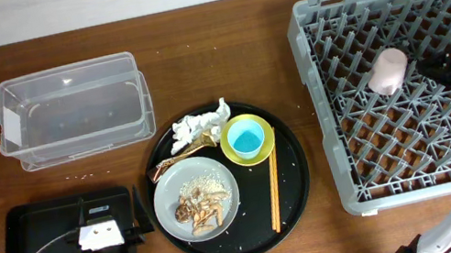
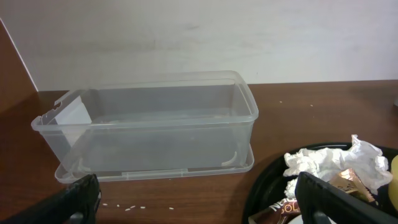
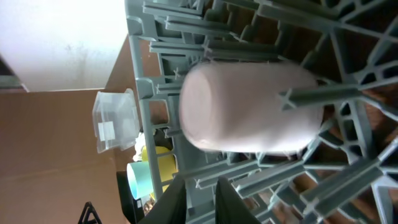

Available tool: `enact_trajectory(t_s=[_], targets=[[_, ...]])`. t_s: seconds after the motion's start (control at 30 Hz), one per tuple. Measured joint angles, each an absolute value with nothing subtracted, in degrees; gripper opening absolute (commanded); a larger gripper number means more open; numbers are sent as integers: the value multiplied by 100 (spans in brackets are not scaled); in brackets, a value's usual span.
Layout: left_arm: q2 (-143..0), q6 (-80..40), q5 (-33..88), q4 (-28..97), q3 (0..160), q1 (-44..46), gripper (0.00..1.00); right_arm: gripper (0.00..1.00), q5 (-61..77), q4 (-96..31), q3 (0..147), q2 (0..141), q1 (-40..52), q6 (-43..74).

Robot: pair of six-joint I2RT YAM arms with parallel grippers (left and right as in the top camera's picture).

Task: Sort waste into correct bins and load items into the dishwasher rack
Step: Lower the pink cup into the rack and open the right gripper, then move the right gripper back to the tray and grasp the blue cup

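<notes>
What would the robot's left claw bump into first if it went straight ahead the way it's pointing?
Probably the clear plastic tub. It sits right in front of the open left gripper, with its long side facing the fingers. How far off it is, the picture doesn't clearly show.

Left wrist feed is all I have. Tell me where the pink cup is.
Observer: The pink cup lies on its side among the pegs of the dishwasher rack.
Operator: Report the right tool.
Observer: It sits just short of the cup, fingers slightly apart, nothing between them.
Operator: Name one item not yet loaded.
Observer: The light blue cup sits inside the yellow-green bowl on the round black tray.
</notes>
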State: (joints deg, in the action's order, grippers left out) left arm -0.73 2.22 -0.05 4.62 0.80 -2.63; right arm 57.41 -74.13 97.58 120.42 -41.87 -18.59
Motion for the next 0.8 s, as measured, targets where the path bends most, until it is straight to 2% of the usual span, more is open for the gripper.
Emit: enact_trajectory(t_s=[0.27,0.37,0.4,0.5,0.67,0.8], targets=[[-73,222,-5,462,80,-263,99,21,4364,-7210,9754,10569,-3957,-978],[-73,222,-5,462,80,-263,99,30,4021,-7196,9754,9889,-3524,-825],[-73,222,-5,462,80,-263,99,37,3942,-7190,9754,9662,-3308,-757],[-73,222,-5,462,80,-263,99,40,3815,-7175,9754,9043,-2412,-633],[-73,222,-5,462,80,-263,99,38,3439,-7216,9754,8772,-574,-436],[-73,222,-5,462,80,-263,99,28,2803,-7183,9754,9080,961,-237]])
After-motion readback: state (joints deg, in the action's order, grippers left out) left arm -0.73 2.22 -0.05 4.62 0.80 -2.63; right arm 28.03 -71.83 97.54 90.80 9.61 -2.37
